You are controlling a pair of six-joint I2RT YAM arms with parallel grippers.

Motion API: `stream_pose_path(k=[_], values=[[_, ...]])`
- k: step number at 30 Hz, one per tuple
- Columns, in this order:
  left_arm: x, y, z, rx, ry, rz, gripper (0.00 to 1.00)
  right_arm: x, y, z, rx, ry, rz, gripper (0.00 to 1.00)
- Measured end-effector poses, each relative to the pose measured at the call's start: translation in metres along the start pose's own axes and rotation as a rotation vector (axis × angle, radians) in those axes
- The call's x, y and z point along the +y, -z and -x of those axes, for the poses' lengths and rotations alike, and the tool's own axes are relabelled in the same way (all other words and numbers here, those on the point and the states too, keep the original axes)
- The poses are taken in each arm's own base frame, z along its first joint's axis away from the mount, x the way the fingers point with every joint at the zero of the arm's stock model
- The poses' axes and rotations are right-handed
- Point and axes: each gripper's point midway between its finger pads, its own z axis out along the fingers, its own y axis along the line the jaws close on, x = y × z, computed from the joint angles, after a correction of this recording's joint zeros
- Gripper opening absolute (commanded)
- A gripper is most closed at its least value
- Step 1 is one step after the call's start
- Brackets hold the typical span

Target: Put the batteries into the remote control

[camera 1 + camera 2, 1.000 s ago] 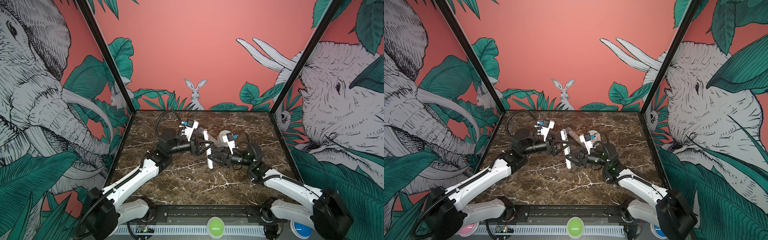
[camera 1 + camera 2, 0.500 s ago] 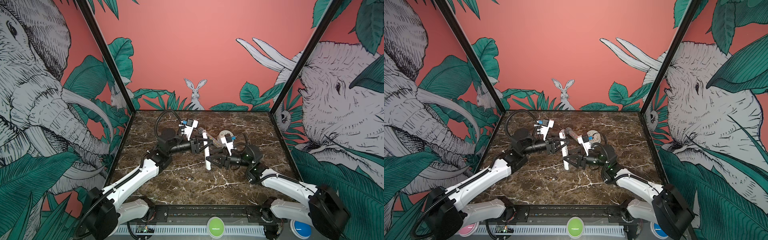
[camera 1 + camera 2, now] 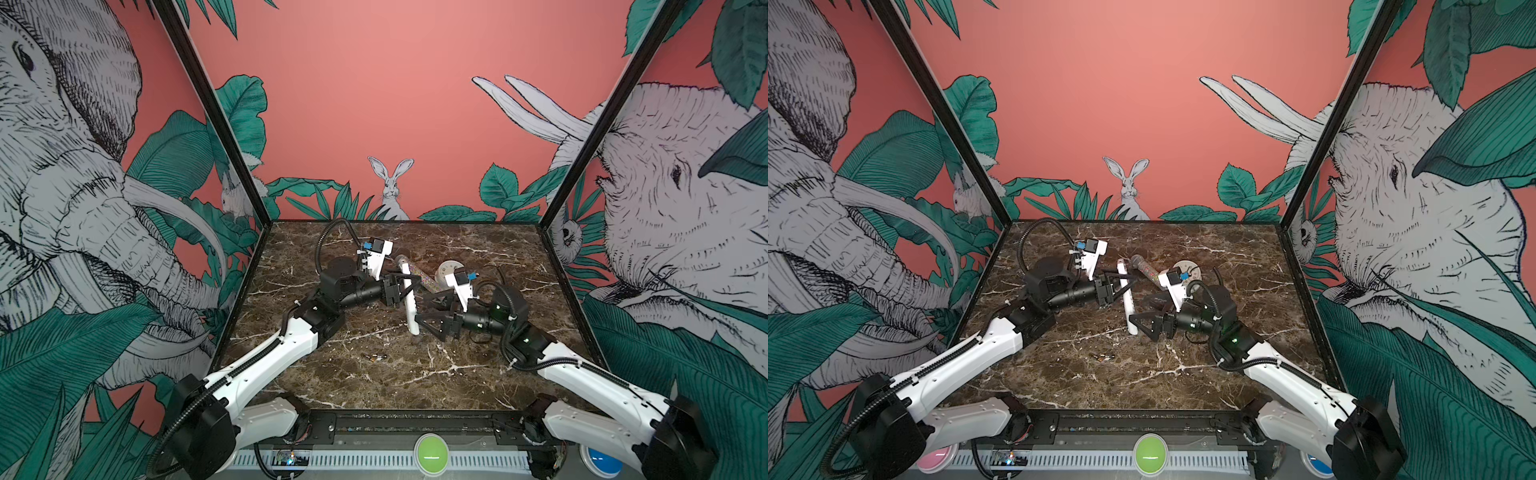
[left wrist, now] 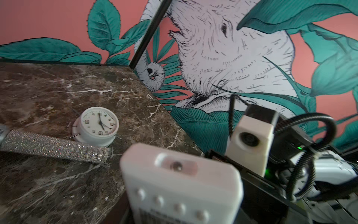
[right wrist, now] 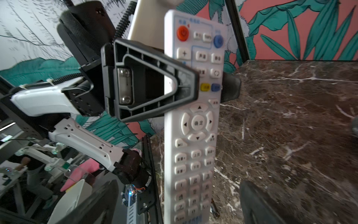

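The white remote control (image 3: 408, 301) (image 3: 1126, 296) hangs tilted above the marble, buttons facing my right wrist camera. My left gripper (image 3: 407, 287) (image 3: 1123, 286) is shut on its upper half; in the right wrist view its black fingers (image 5: 180, 85) clamp the remote control (image 5: 193, 135) across the coloured buttons. My right gripper (image 3: 420, 309) (image 3: 1137, 308) (image 5: 179, 183) stands open around the lower end, with a gap on each side. The left wrist view shows the remote control (image 4: 180, 184) end on. The batteries (image 3: 374, 356) (image 3: 1104, 356) lie together on the table in front of both grippers.
A glittery sprinkle tube (image 3: 419, 276) (image 3: 1146, 270) (image 4: 54, 147) lies behind the grippers, with a round white clock (image 3: 449, 270) (image 3: 1187, 272) (image 4: 96, 126) beside it. Painted walls close the table on three sides.
My left gripper closed on the remote. My right gripper then spread its jaws and let go of it. The remote now hangs from the left gripper alone.
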Motion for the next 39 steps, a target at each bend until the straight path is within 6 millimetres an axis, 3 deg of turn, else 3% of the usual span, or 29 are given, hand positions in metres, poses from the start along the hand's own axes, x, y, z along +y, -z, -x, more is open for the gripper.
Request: stream_pose_path(k=[5,15,22,28,39], values=[[0.030,0.004,0.003,-0.024,0.070,0.180,0.00,-0.017,-0.001,-0.012,0.092,0.053,-0.158,0.99],[0.075,0.009,-0.006,-0.051,0.201,0.399,0.00,-0.026,-0.019,-0.049,0.269,0.178,-0.296,0.98],[0.081,0.012,-0.002,-0.091,0.257,0.433,0.00,-0.036,-0.039,-0.057,0.308,0.201,-0.333,0.94],[0.084,0.013,-0.002,-0.105,0.288,0.444,0.00,-0.048,-0.053,-0.063,0.318,0.200,-0.354,0.79],[0.090,0.011,-0.007,-0.114,0.326,0.453,0.00,-0.053,-0.068,-0.050,0.283,0.213,-0.364,0.61]])
